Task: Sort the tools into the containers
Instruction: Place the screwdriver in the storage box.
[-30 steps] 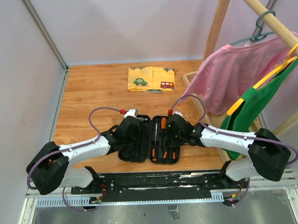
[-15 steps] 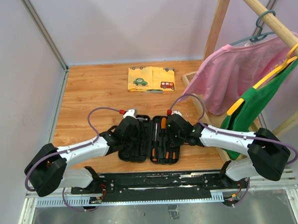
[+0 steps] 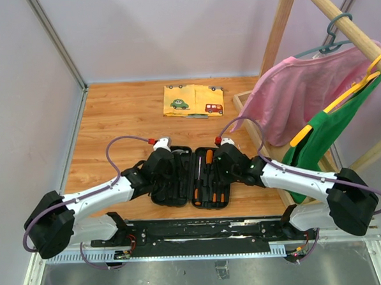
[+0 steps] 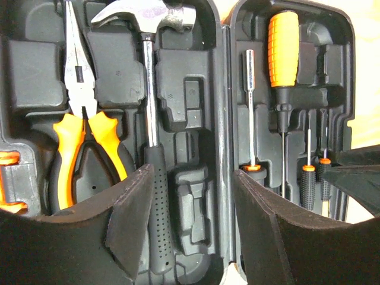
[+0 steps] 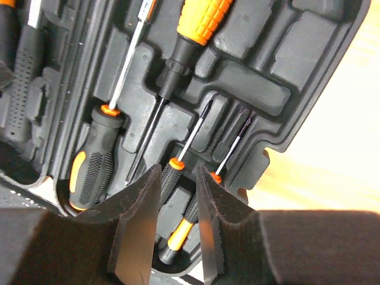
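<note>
Tool case (image 3: 189,177): lying open at the table's near edge, between both wrists.
Top view only: yellow cloth (image 3: 193,100) with printed cars, well beyond case; case contents mostly hidden under wrists.
Left wrist view: pliers (image 4: 81,113) and hammer (image 4: 155,190) seated in case's left half.
Right wrist view: screwdrivers (image 5: 95,161) slotted in case's right half.
Left gripper (image 4: 193,205): jaws wide apart, over case hinge.
Right gripper (image 5: 174,221): jaws narrowly parted, a small screwdriver handle (image 5: 170,179) showing between; contact unclear.

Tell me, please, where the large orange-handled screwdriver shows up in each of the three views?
Top external: the large orange-handled screwdriver lies in the right half of the tool case, handle towards the far end.
Left wrist: upper right, handle up.
Right wrist: top centre, handle cut off by the edge.
Shared landmark: the steel-shafted screwdriver lies just left of it in every view.
</note>
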